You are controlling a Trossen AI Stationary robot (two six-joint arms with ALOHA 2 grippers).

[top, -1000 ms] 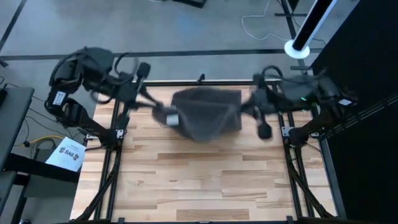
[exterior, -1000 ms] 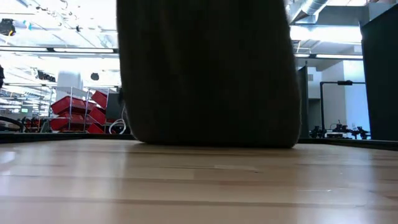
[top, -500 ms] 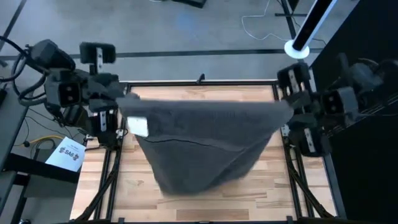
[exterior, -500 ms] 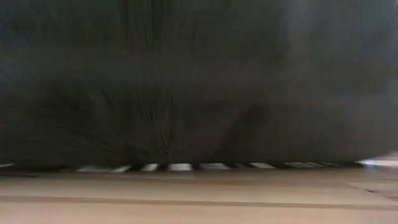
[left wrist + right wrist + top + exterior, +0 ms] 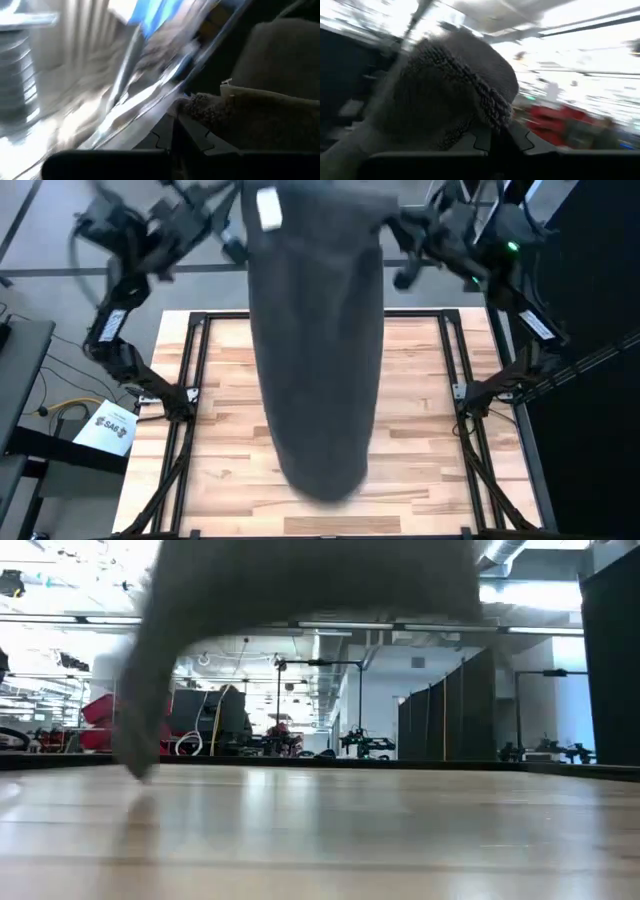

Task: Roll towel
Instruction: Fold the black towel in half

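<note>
Charcoal terry towel [image 5: 315,350] is hanging lengthwise above the tabletop [image 5: 440,460]; I am keeping the left end effector [image 5: 238,242] and right end effector [image 5: 392,228] clamped on its far corners so it drapes flat for rolling.

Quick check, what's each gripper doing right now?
Left gripper: shut on the towel, holding its top corner by the white label.
Right gripper: shut on the towel's other top corner.

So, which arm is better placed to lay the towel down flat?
Neither alone. Left pincer and right pincer each grip an upper corner of the hanging towel, so both should lower it together.
</note>
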